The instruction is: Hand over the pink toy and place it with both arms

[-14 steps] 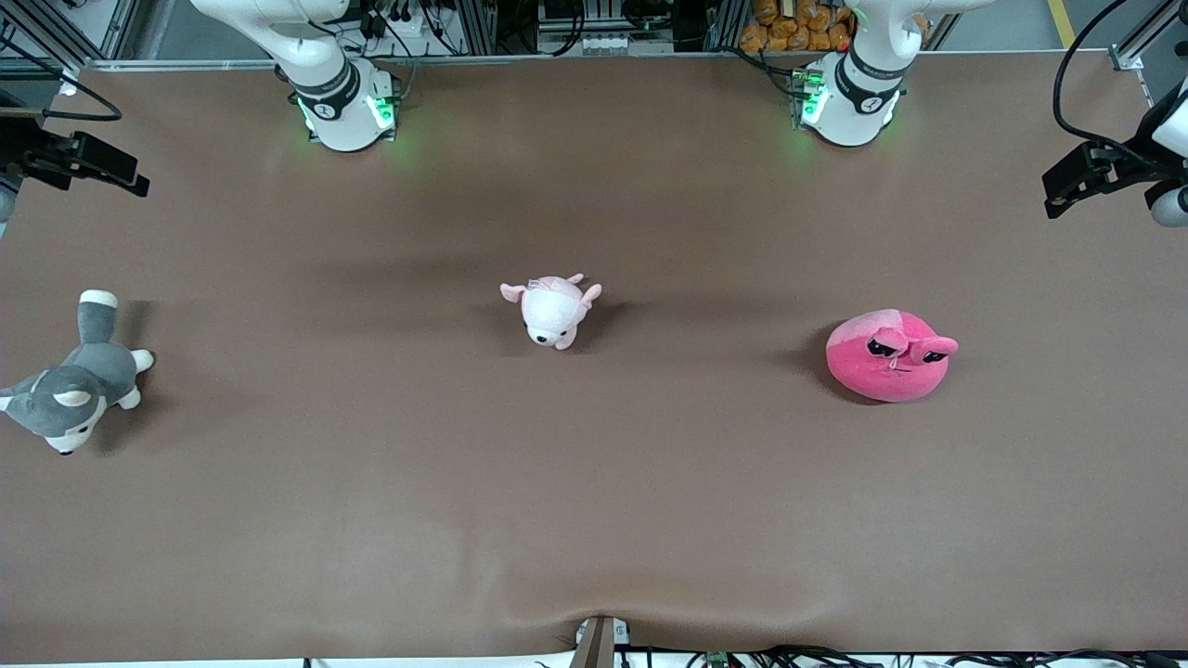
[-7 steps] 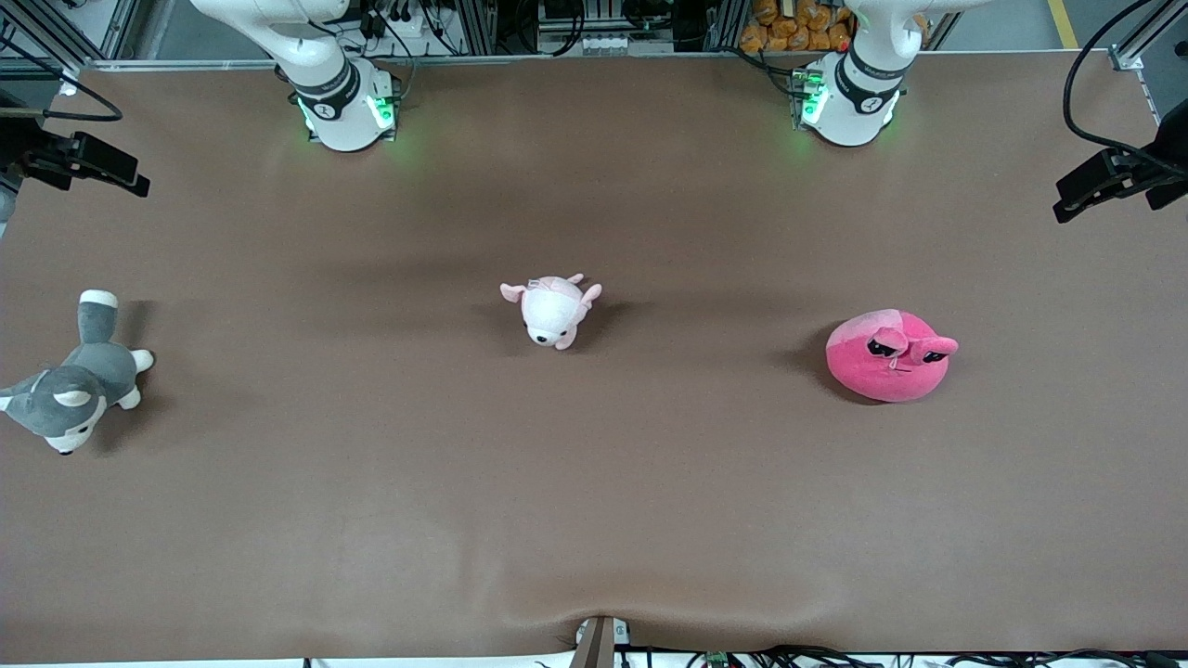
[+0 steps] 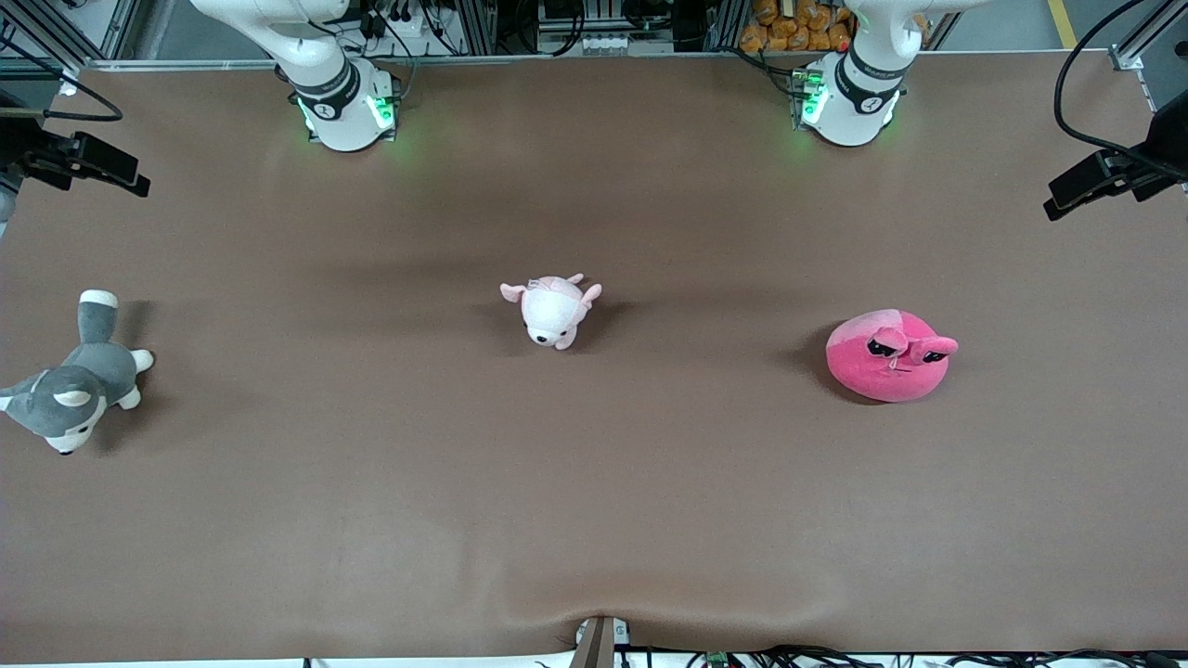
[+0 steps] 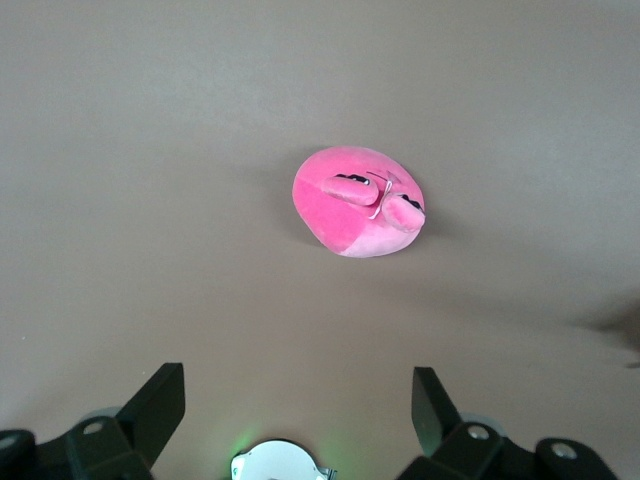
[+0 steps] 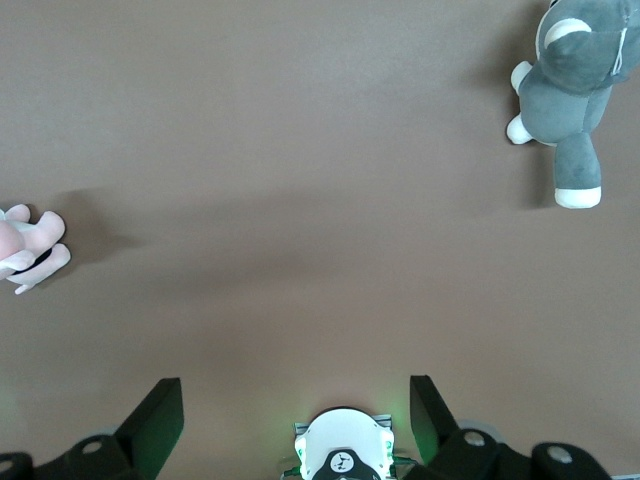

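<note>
The pink toy is a hot-pink round plush with two stalk eyes, lying on the brown table toward the left arm's end. In the left wrist view the pink toy lies well below my left gripper, which hangs high over the table, open and empty. My right gripper is also held high over the right arm's end of the table, open with nothing between its fingers. The black hands of both arms show at the edges of the front view, the left hand and the right hand.
A small pale pink-and-white plush lies mid-table. A grey-and-white husky plush lies at the right arm's end, also in the right wrist view. The arm bases stand along the table's back edge.
The left arm's hand has shifted at the edge of the front view; its white wrist part no longer shows. The right arm and the toys have not moved.
</note>
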You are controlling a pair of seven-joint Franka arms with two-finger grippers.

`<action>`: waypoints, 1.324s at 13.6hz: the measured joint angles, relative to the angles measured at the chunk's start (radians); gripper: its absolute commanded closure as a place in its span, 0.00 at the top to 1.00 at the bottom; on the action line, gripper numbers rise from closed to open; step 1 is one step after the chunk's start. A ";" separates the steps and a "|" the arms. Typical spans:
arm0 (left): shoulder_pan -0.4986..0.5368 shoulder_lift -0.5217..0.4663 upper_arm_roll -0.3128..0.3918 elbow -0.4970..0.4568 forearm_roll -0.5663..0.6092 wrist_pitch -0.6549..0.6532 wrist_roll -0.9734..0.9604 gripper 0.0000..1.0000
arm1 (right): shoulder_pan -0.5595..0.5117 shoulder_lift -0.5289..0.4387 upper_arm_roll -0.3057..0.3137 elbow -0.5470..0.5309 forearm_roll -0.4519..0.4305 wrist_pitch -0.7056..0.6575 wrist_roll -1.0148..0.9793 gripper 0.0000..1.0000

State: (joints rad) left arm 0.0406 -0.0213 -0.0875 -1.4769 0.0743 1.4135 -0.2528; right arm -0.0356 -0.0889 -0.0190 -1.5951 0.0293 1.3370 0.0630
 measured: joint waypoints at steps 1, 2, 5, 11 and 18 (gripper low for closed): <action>0.000 0.000 0.000 0.000 0.000 0.000 -0.003 1.00 | 0.000 0.000 0.000 0.000 0.000 0.000 0.000 1.00; 0.000 0.000 0.000 0.000 0.000 0.000 -0.003 1.00 | 0.000 0.000 0.000 0.000 0.000 0.000 0.000 1.00; 0.000 0.001 0.000 0.000 0.000 0.000 -0.004 1.00 | 0.000 0.000 0.000 0.000 0.000 0.000 0.000 1.00; 0.019 0.030 0.001 -0.001 -0.056 0.000 -0.089 1.00 | 0.000 0.000 0.001 0.000 0.000 0.000 0.000 1.00; 0.017 0.060 -0.003 -0.001 -0.062 0.000 -0.266 1.00 | 0.000 0.000 0.002 -0.001 0.000 0.000 0.000 1.00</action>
State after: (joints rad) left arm 0.0575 0.0392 -0.0909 -1.4779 0.0123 1.4131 -0.5188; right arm -0.0354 -0.0888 -0.0167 -1.5958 0.0293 1.3370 0.0630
